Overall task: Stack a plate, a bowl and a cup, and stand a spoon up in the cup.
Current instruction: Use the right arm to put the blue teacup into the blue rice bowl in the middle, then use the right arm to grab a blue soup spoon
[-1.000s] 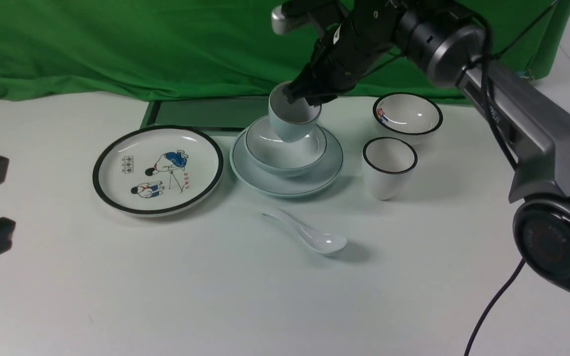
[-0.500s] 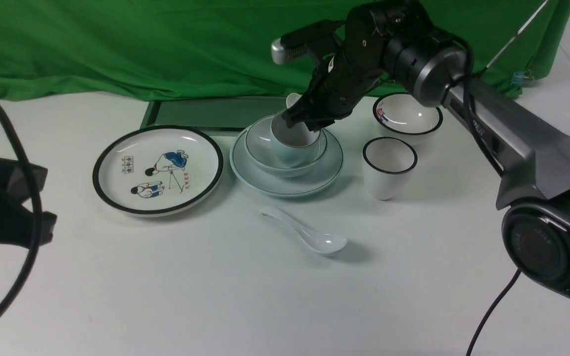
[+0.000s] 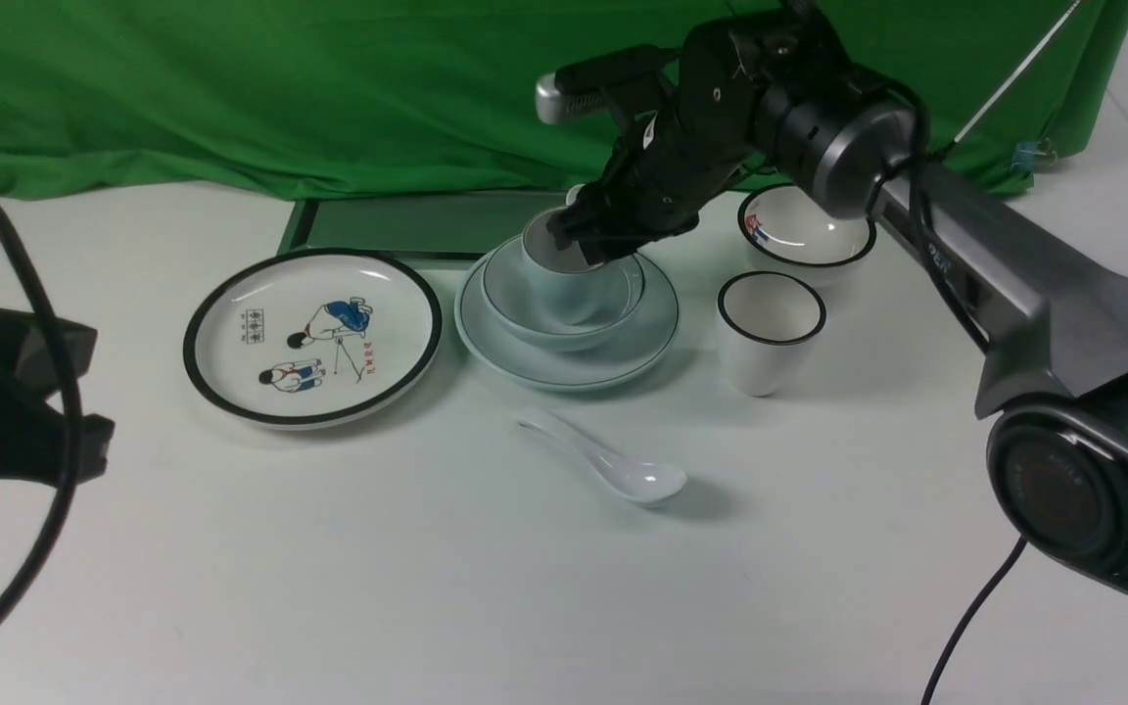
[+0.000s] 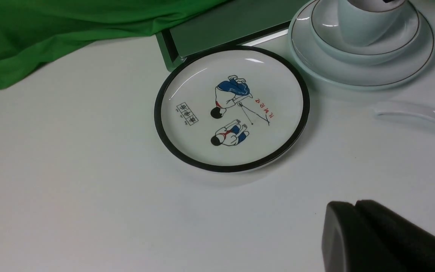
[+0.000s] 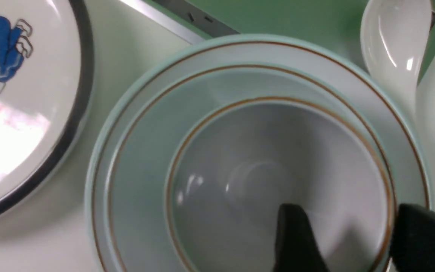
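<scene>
Front view: the pale blue-green plate point(image 3: 525, 360) lay on the white bench point(image 3: 329, 568); the matching bowl point(image 3: 517, 299) sat on it, and the egg-shaped cup point(image 3: 574, 296) sat inside the bowl, mouth upward; the right fingers point(image 3: 591, 238) reached down at the cup's rim; the white ceramic spoon point(image 3: 613, 465) lay on the bench nearer the robot, apart from the plate.

Right wrist view: these fingers stood wide apart, one inside the cup and one outside, the inner one clear of the wall.

Left wrist view: the left fingers point(image 4: 376, 230) were pressed together, holding nothing, near the black-rimmed cartoon plate point(image 4: 232, 109); in the front view, a black-rimmed white cup point(image 3: 770, 333) and a black-rimmed white bowl point(image 3: 807, 227) stood to the stack's right.
</scene>
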`<act>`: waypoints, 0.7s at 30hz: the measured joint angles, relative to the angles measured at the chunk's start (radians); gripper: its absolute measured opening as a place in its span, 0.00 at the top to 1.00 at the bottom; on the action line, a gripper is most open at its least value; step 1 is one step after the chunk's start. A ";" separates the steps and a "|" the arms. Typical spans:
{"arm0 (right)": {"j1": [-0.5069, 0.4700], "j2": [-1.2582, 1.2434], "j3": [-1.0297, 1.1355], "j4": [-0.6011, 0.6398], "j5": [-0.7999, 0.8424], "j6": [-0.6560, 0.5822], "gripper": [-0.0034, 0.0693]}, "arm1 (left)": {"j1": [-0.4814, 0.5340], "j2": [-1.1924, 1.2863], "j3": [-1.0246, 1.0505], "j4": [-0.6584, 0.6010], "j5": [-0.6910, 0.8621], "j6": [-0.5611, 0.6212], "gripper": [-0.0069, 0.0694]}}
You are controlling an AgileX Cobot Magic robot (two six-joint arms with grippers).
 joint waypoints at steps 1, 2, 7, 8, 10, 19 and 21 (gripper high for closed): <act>0.000 -0.009 0.000 0.006 0.005 -0.007 0.36 | 0.000 0.000 0.000 0.000 0.001 0.000 0.96; 0.000 -0.023 0.000 0.010 0.018 -0.014 0.33 | 0.000 0.000 0.000 0.000 0.001 0.000 0.96; 0.000 -0.164 0.076 0.025 0.117 -0.065 0.30 | 0.000 0.000 0.000 0.000 0.015 0.000 0.96; 0.000 -0.206 0.121 0.028 0.133 -0.085 0.30 | 0.000 0.000 0.000 -0.006 0.016 0.000 0.96; 0.003 -0.274 0.220 0.031 0.152 -0.134 0.30 | 0.000 0.000 0.000 -0.006 0.016 0.000 0.96; 0.136 -0.267 0.555 -0.040 0.074 -0.194 0.30 | 0.000 0.000 0.000 -0.053 0.009 0.000 0.95; 0.160 -0.245 0.560 -0.070 0.036 -0.192 0.30 | 0.000 0.000 0.000 -0.061 0.009 0.000 0.95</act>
